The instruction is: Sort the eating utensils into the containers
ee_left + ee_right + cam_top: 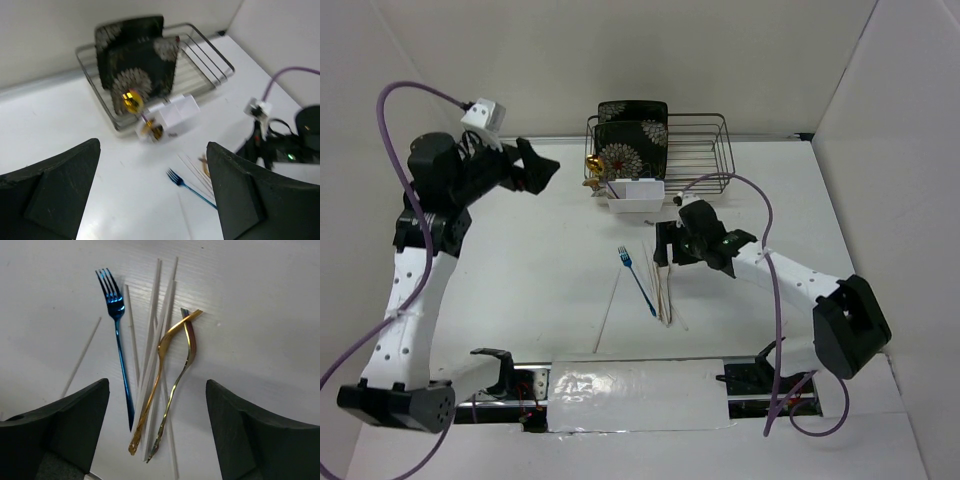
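dark fingers (65,430) of your right gripper (156,390) stand wide apart and hold nothing, poised over the loose pile on the table (260,300). between them lie two gold pieces (159,365), slim and curved. they rest on edge and cross near their heads, with the ornate handle ends toward the wrist. you cannot tell from here whether they are spoons or forks. under and beside them fan the chopsticks (152,315), pale, thin and roughly parallel. just left of those lies the fork (119,335), shiny blue, its four tines pointing away. one more pale stick (80,357) lies apart, further left.

your left gripper (152,150) is likewise spread and empty, raised well away from the pile and looking down on the caddy (177,112). that caddy is small and white, with compartments, and sits just in front of the wire rack (210,62). a gold spoon (132,100) stands in its left end, bowl up. two black floral plates (140,55) stand in the rack.
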`<control>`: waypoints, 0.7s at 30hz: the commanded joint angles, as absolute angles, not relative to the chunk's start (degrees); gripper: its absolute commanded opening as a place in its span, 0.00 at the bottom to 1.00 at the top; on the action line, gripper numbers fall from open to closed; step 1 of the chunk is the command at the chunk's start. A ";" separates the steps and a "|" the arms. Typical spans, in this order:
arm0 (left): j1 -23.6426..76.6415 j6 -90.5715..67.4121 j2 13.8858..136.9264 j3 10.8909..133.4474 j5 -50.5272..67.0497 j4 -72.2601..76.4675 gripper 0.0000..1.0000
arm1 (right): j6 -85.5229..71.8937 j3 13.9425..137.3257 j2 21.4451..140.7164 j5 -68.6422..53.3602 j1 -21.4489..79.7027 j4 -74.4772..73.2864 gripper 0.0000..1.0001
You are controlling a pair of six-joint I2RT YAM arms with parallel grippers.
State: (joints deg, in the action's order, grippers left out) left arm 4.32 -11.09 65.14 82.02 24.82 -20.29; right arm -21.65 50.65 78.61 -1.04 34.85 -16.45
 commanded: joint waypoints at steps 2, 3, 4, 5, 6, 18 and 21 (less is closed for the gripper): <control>4.48 -15.91 58.64 73.84 27.77 -28.91 1.00 | -24.88 48.88 77.52 4.39 34.89 -17.93 0.77; 4.40 -15.82 55.93 71.13 28.03 -28.92 1.00 | -24.44 48.35 77.17 4.39 34.89 -17.23 0.74; 4.48 -15.82 54.51 70.32 28.21 -29.53 1.00 | -24.00 48.34 76.82 4.92 34.89 -17.23 0.69; 4.40 -15.56 53.88 68.83 28.21 -29.97 1.00 | -23.56 47.73 76.82 4.92 34.89 -17.23 0.66; 4.39 -15.56 52.05 68.56 28.30 -30.32 1.00 | -22.77 47.72 77.51 4.92 34.98 -17.23 0.63; 4.31 -17.05 47.37 63.99 29.09 -34.28 1.00 | -19.07 51.15 86.30 8.00 35.86 -16.17 0.50; 4.31 -16.44 47.98 63.98 29.00 -34.45 1.00 | -18.81 52.29 88.77 7.29 36.12 -15.56 0.49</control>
State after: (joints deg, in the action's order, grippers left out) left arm 4.34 -15.44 47.90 63.96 27.77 -35.07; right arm -19.88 49.39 87.50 6.55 35.51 -17.69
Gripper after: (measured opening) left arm 0.997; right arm 0.498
